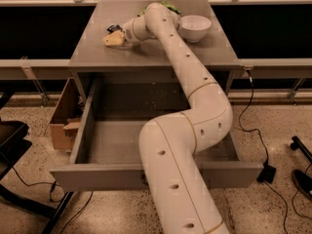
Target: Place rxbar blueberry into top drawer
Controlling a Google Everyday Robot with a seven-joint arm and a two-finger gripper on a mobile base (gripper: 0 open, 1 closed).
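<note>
The top drawer stands pulled wide open below the grey counter, and its speckled grey inside holds nothing that I can see. My white arm reaches up over the drawer and across the counter. My gripper is low over the counter's left back part. A small dark object, the rxbar blueberry, lies on the counter touching the gripper's far side, partly hidden by it. The drawer's handle is hidden behind my arm.
A white bowl sits at the counter's back right. A green chip bag peeks out behind my arm. A cardboard box stands on the floor left of the drawer. Cables run along the floor at right.
</note>
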